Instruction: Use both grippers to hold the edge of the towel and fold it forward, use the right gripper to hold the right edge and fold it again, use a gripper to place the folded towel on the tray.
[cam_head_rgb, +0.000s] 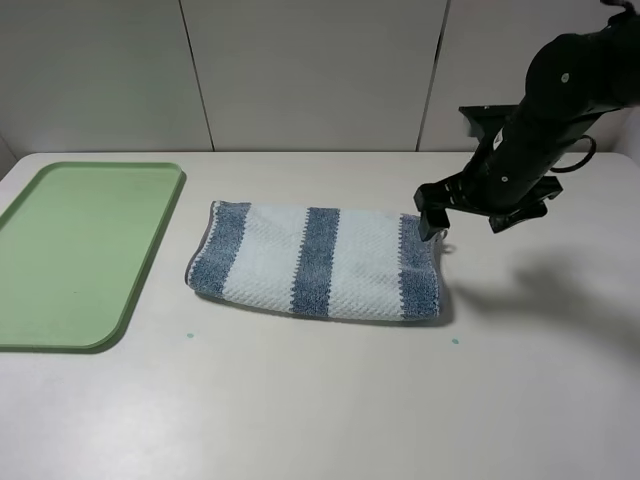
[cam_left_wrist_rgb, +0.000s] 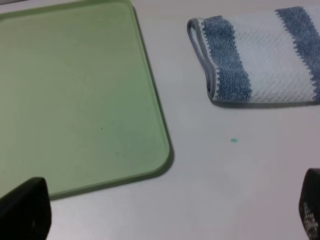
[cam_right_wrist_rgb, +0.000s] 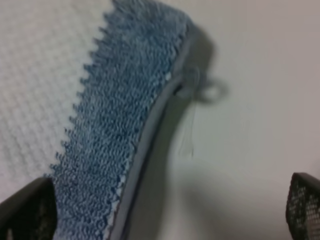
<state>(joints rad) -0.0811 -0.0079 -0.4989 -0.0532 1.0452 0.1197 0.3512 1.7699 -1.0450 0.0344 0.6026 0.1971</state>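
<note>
The white table carries the light-green tray on its left and, near it, the striped terry towel, which lies flat and doubled over. The cloth looks soft, light and floppy, yet thick enough to pinch, and its grey-trimmed right edge seems the place to take it. The right gripper hovers astride that edge, fingers spread wide and holding nothing. The left gripper hangs by the tray's corner, equally wide and empty

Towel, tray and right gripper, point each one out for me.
towel (cam_head_rgb: 320, 262), high camera, its middle blue stripe.
tray (cam_head_rgb: 80, 250), high camera, bare green floor.
right gripper (cam_head_rgb: 435, 235), high camera, between its open fingertips.
</note>
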